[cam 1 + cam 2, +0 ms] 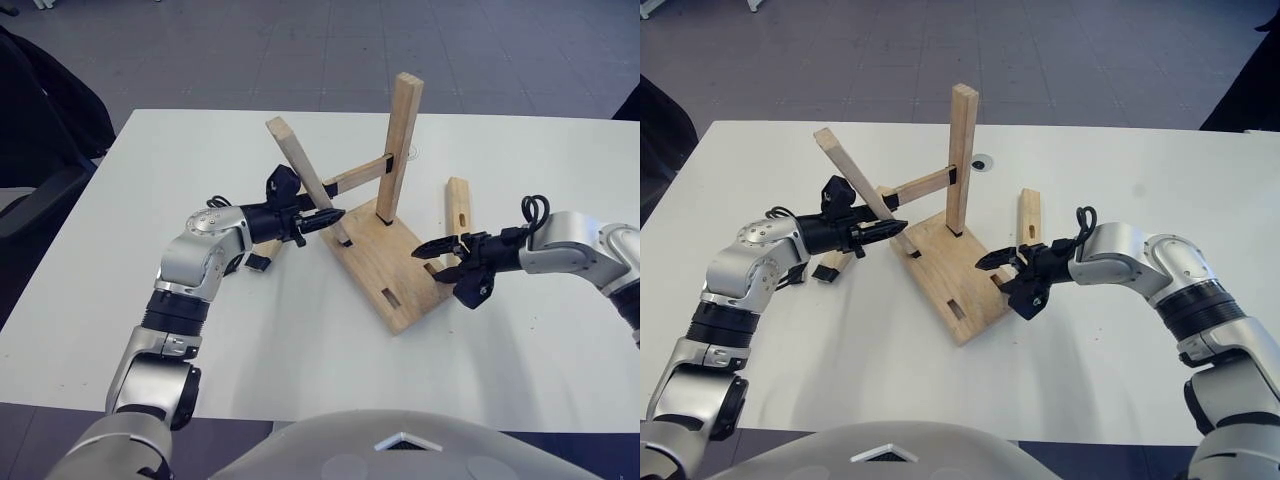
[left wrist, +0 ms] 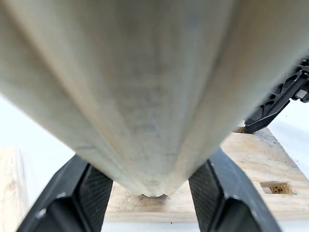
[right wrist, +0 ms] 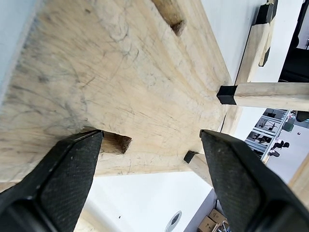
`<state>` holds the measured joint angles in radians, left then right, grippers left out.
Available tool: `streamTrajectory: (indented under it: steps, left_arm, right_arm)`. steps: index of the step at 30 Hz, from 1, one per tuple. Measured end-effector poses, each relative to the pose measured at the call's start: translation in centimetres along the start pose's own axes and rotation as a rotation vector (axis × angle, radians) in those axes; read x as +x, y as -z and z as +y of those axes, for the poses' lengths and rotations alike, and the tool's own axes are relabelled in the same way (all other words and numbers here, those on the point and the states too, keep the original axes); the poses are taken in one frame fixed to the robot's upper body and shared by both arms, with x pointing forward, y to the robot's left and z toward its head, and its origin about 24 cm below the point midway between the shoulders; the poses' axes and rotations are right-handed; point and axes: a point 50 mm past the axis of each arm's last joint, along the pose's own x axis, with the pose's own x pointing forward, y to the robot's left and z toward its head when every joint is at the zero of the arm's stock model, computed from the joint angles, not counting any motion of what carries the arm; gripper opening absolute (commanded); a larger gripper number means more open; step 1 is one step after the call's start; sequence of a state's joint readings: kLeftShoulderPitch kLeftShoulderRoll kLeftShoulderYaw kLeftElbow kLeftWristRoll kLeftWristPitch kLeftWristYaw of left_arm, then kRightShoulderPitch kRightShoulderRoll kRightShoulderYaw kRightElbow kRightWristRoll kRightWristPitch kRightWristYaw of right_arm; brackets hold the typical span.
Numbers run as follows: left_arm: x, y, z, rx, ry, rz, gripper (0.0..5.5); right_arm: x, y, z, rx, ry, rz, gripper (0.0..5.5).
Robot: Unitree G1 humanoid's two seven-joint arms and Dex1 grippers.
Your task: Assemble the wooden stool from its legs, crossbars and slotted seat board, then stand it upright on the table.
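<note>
Here's the white table [image 1: 150, 200], and flat in the middle of it lies the slotted seat board [image 1: 388, 262], underside up. I judge we're midway through fitting legs. One upright leg [image 1: 398, 150] stands in the board's far slot. A crossbar [image 1: 355, 178] runs left from it to a tilted leg [image 1: 303, 170], whose foot sits at the board's left corner, not yet seated square as far as I can tell. A loose leg [image 1: 457, 205] lies on the table just right of the board, toward the far side.

My left gripper [image 1: 322, 219] is pinching that tilted leg low down. In the left wrist view my pads [image 2: 91, 188] press on either side of the wood.

My right gripper [image 1: 452, 268] sits at the board's near right edge. Its fingers [image 3: 72, 164] are spread wide with the board between them, nothing clamped, and one tip is right at an empty slot [image 3: 116, 142].

Next, I reckon, the right should close on the board to steady it. Then the left can swing the tilted leg upright and press its end home without levering the crossbar loose.
</note>
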<state>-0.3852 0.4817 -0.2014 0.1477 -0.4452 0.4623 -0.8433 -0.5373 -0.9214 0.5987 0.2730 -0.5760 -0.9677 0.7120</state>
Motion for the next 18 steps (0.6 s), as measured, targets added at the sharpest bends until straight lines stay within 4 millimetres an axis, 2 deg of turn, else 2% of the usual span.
streamTrajectory:
  steps: [10, 18]
  left_arm:
    - [1.1, -0.6, -0.3, 0.103, 0.001, 0.044, 2.05]
    - [1.5, -0.5, -0.7, 0.175, -0.005, 0.041, 2.05]
  right_arm:
    - [-0.1, -0.1, -0.1, 0.025, 0.004, 0.005, 3.70]
    - [-0.1, 0.1, -0.6, 0.321, 0.040, 0.053, 3.70]
